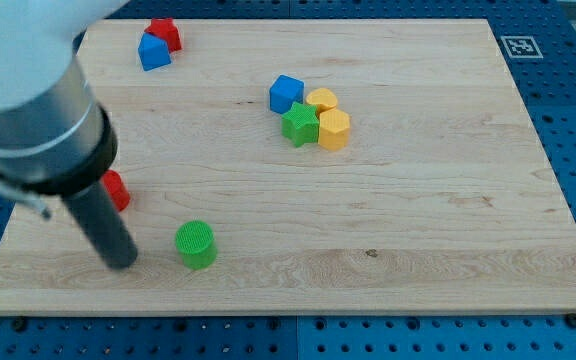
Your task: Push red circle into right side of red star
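Observation:
The red circle [117,190] lies near the board's left edge, half hidden behind my rod. The red star [165,33] sits at the view's top left, touching a blue block [153,52] just below and left of it. My tip [121,262] rests on the board below the red circle and left of a green circle [196,244].
A cluster sits near the middle top: a blue block [286,94], a green star [300,124], a yellow block [322,100] and a yellow hexagon [334,129]. The wooden board [418,220] lies on a blue pegboard table.

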`<state>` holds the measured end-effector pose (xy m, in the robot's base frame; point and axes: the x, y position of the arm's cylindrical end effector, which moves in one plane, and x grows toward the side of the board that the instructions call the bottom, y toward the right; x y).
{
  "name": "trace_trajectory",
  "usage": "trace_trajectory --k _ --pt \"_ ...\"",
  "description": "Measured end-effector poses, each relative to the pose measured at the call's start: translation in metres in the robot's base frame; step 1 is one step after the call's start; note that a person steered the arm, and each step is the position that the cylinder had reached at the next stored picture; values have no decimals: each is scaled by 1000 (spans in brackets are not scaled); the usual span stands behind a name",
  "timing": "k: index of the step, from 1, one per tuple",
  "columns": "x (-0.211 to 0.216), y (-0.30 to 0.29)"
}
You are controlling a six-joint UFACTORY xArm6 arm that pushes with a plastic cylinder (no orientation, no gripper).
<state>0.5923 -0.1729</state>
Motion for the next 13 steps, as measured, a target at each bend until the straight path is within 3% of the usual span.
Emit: trace_trajectory --k 1,2,3,4,6,7,8,9,11,12,13 --pt "-20 -27" --pt "-106 -18" --pt "-183 30" --pt "-184 32" --pt "-85 -22" --pt "-105 -61" --pt "-182 -29" --pt "-225 26" --pt "-196 0" --pt "-208 -3" --pt "-223 43"
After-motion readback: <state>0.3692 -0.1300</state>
